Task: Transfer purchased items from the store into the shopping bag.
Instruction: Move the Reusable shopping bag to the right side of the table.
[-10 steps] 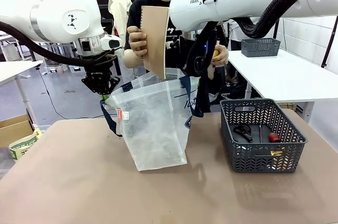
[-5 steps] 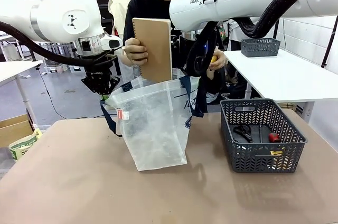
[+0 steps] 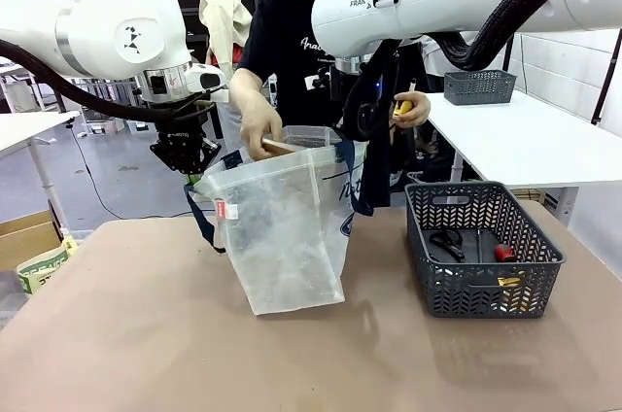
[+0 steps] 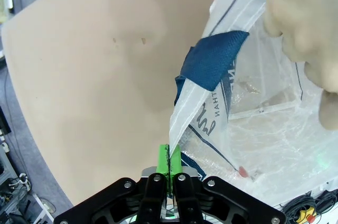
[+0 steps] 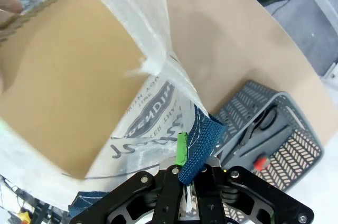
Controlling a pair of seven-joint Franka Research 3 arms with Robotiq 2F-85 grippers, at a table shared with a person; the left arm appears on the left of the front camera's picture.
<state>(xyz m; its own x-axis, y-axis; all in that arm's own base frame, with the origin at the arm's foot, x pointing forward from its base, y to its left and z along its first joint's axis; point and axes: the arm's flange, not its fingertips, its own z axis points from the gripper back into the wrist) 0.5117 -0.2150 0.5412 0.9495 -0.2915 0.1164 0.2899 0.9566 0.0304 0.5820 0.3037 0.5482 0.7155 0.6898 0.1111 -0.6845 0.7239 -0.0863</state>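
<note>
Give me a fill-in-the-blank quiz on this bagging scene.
The left tool and right tool are each ___ on the rim of the translucent whitish plastic tote bag.
The flat tan-brown cardboard-like packet at its mouth is held by a person's ___.
The dark grey slotted plastic basket stands to the bag's ___.
Missing: shut, hand, right.

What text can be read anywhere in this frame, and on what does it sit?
"FRAN" on the right arm, rest hidden.
"NHATTAN" on the bag, earlier letters folded away.
Oval logo on the bag: seen from behind, unreadable.
Print on the person's shirt: too blurred.
</note>
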